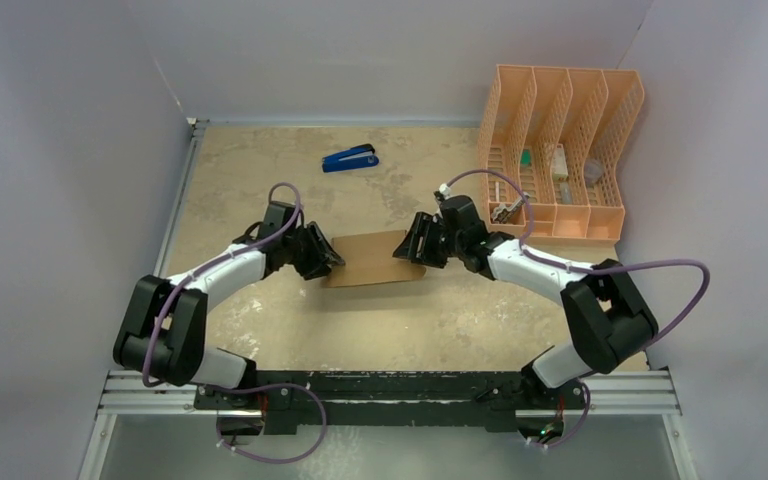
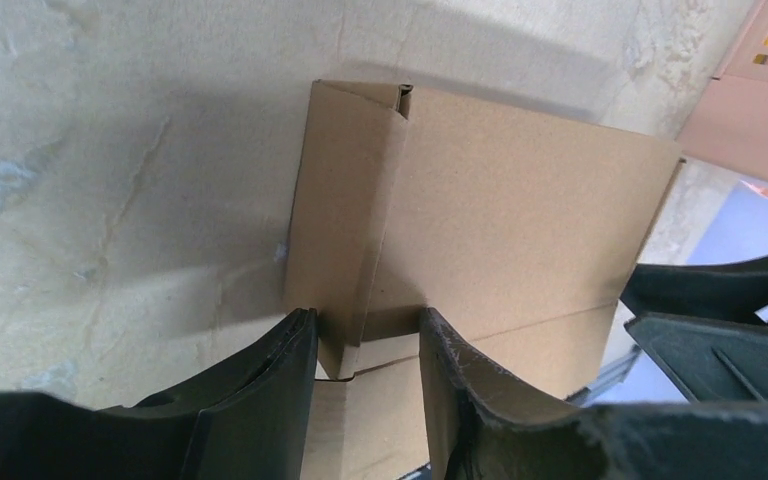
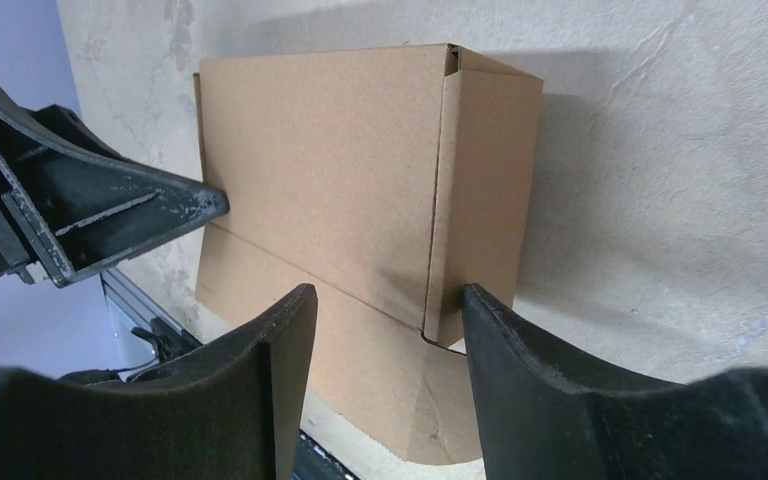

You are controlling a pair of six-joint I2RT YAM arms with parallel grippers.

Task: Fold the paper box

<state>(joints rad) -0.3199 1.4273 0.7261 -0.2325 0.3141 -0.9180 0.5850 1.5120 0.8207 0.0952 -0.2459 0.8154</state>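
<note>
The paper box (image 1: 370,258), plain brown cardboard and partly folded, lies mid-table between both arms. My left gripper (image 1: 328,255) is at its left end. In the left wrist view, its jaws (image 2: 365,345) straddle the raised end flap (image 2: 345,200). The outer finger (image 2: 285,380) lies against the flap and the inner one stands clear of it. My right gripper (image 1: 415,245) is at the right end. Its jaws (image 3: 388,335) are open around the other end flap (image 3: 485,190), with the outer finger (image 3: 500,350) close beside it. A flat panel with a rounded corner (image 3: 400,400) lies under the fingers.
A blue stapler (image 1: 350,158) lies behind the box. The peach-orange mesh file organizer (image 1: 560,150) stands at the back right with small items in it. White walls close in the sides and back. A metal rail (image 1: 390,392) runs along the near edge.
</note>
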